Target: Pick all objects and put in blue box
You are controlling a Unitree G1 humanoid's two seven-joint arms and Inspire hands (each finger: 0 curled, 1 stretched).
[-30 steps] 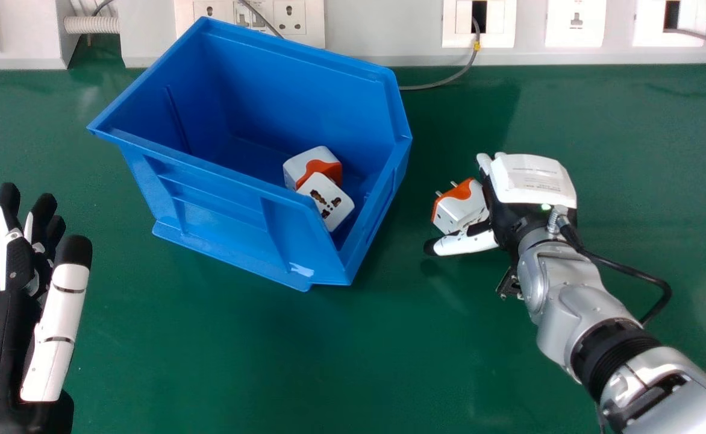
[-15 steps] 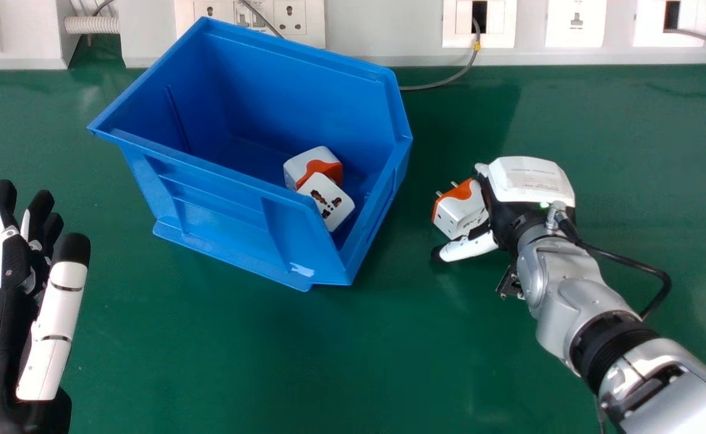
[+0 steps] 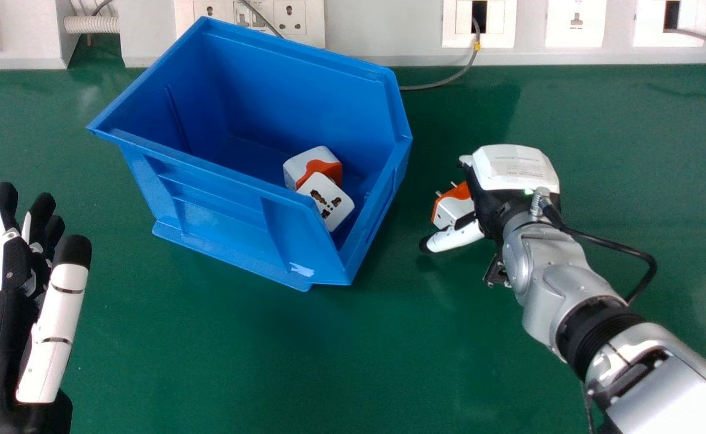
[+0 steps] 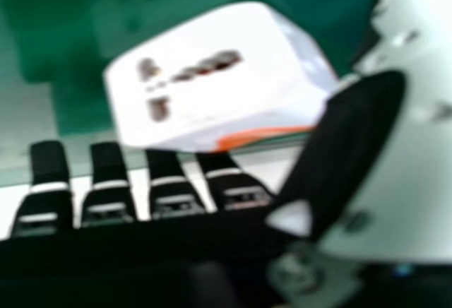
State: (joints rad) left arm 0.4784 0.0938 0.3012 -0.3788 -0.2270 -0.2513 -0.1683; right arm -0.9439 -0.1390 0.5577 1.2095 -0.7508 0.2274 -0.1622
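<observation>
Right hand, black and white [image 3: 512, 172], is hovering over the green tabletop [image 3: 268, 355] between 3 and 4 o'clock from the deep, open blue plastic box [image 3: 220, 208]. It's staying unclenched around the loose white cube-shaped plastic adapter with orange trim and metal pins [image 3: 451, 211], with no closed grip showing. In the right hand view, fingers [image 4: 174, 188] are extending straight near the adapter and the thumb [image 4: 402, 152] is slanting alongside; can't tell if either is touching. The adapter's socket-hole face is showing there. In the head view, the loose adapter is sitting outside the box, its pins pointing toward 11 o'clock, the back of the hand partly covering it from 2 o'clock. Silver right forearm [image 3: 576, 289] is coming in from between 4 and 5 o'clock.

Inside the box, toward its 4 o'clock side, two more are lying together: a white adapter with an orange band [image 3: 299, 166] and, at its 5 o'clock, a tilted white adapter with dark socket holes [image 3: 327, 202].

Left hand, black and white [image 3: 34, 289], is hovering open at the box's 8 o'clock. Along 12 o'clock, white wall sockets [image 3: 576, 24] are lining a pale panel [image 3: 389, 36]; a thin grey cable [image 3: 443, 82] is curving down at the box's 2 o'clock.
</observation>
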